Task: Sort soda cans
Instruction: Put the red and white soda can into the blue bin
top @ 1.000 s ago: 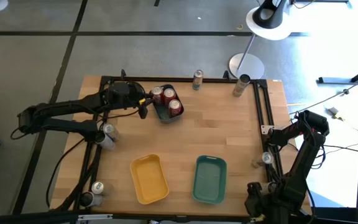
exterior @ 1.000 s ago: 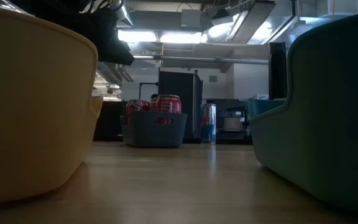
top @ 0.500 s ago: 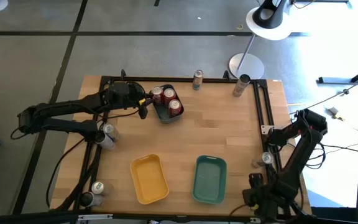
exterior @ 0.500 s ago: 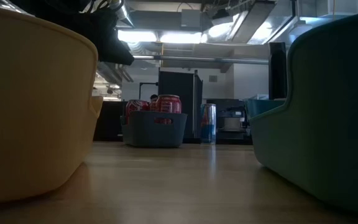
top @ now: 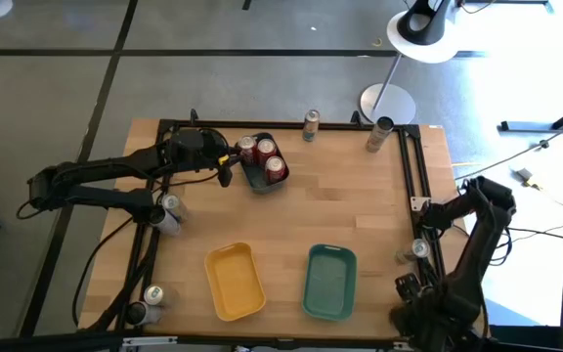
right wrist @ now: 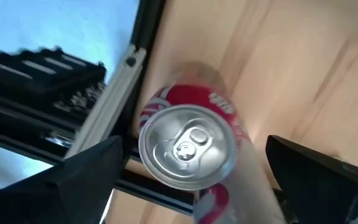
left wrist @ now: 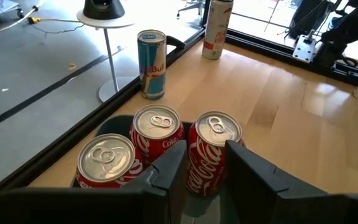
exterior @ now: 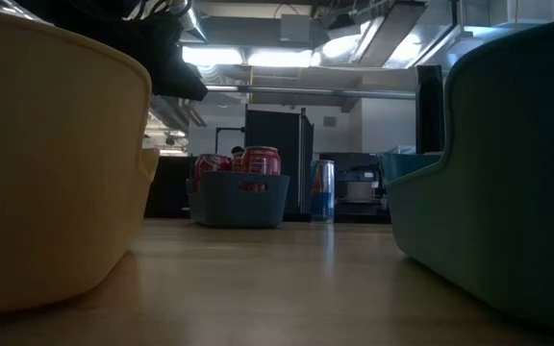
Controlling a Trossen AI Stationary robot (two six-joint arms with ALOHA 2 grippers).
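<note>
Hovering at the far-left part of the table, the left gripper [top: 226,168] sits just beside the dark blue tray [top: 258,180], fingers [left wrist: 166,171] parted a little and holding nothing; directly ahead of it three red Coca-Cola cans [left wrist: 157,134] stand upright in that tray, one [left wrist: 211,152] right in front of the gap between the fingers but not gripped. Beyond the tray from this gripper, a blue-and-silver Red Bull can [left wrist: 151,63] stands upright near the table's far edge, with a taller white-and-red can [left wrist: 217,27] farther along that edge. In front of the left arm, two silver-topped cans [top: 169,212] stand by the left rail, two more [top: 147,303] at the near-left corner. Yellow tray [top: 235,282] and teal tray [top: 330,282] sit side by side near the front, between the arms. The right gripper [right wrist: 185,171] is at the near-right edge, fingers spread wide, straddling an upright red-and-white can [right wrist: 187,146] beside the right rail; whether the pads touch it I can't tell.
</note>
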